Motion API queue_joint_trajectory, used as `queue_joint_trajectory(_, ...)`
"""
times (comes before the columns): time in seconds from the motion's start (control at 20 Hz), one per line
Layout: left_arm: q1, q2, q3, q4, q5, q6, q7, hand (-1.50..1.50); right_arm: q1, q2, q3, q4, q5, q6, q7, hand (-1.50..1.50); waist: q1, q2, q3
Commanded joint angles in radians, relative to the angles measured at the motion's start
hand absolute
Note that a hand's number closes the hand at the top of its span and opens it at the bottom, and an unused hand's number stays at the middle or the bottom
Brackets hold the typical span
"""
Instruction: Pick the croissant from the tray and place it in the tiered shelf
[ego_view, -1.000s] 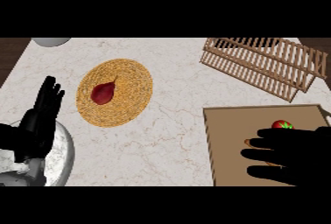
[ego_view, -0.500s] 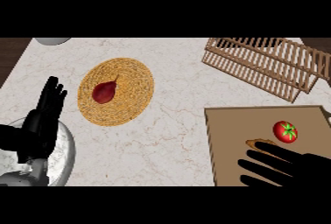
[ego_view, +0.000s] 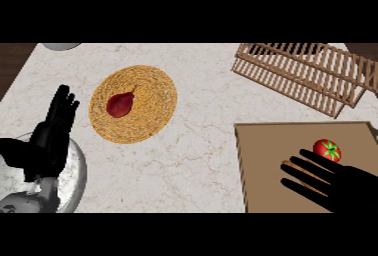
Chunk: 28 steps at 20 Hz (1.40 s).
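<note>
Brown and flat, the tray (ego_view: 258, 150) serves as the landmark here, lying at the counter's lower right. Over its near right part hovers the right hand (ego_view: 336, 185), fingers spread and straight, holding nothing. Beneath those fingers a thin strip of golden pastry shows, most likely the croissant (ego_view: 301, 175), mostly hidden by the hand. Just beyond the fingertips, toward the tray's far right, sits a red tomato (ego_view: 328, 150) with a green stem cap.

Beyond the tray's far edge stands the wooden slatted tiered shelf (ego_view: 303, 75), tilted across the view. Well to the tray's left lies a woven round mat (ego_view: 151, 100) bearing a dark red pear-shaped fruit (ego_view: 120, 104). Farther left still, the left hand (ego_view: 52, 130) rests open, fingers up, above a rounded metal bowl (ego_view: 74, 175).

The step in hand looks like the grasp. To do it well, the hand should settle with fingers and thumb on either side of the croissant's width, closing only once both sides are bracketed, and stay clear of the tomato so it is not nudged. Lift straight up before carrying toward the shelf.

No brand, label or writing can be read anywhere.
</note>
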<state>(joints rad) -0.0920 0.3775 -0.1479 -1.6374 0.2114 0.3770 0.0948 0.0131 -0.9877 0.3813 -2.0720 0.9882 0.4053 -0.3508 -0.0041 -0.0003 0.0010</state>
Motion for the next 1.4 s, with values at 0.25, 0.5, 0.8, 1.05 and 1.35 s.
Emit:
queue_joint_trajectory(0.25, 0.003, -0.032, 0.044, -0.024, -0.024, -0.041, 0.017, 0.0, 0.023, 0.089, -0.023, 0.236, 0.149, -0.164, -0.176, -1.5, 0.005, 0.0, -0.001)
queue_joint_trajectory(0.5, -0.021, -0.029, 0.064, -0.059, -0.047, -0.063, 0.092, 0.0, -0.099, 0.183, -0.034, 0.338, 0.189, -0.084, -0.198, -1.5, 0.01, 0.001, -0.001)
queue_joint_trajectory(0.8, -0.022, -0.074, 0.078, 0.003, -0.095, -0.08, 0.047, 0.0, 0.011, 0.228, -0.066, 0.395, 0.241, -0.231, -0.287, -1.5, 0.001, 0.001, -0.001)
queue_joint_trajectory(1.05, 0.023, -0.107, 0.113, -0.013, -0.087, -0.119, 0.017, 0.0, -0.068, 0.309, -0.07, 0.483, 0.309, -0.215, -0.333, -1.5, 0.006, 0.0, -0.001)
queue_joint_trajectory(1.35, 0.002, -0.112, 0.119, -0.046, -0.111, -0.139, 0.096, 0.0, -0.045, 0.404, -0.04, 0.556, 0.412, -0.258, -0.296, -1.5, 0.006, 0.001, -0.001)
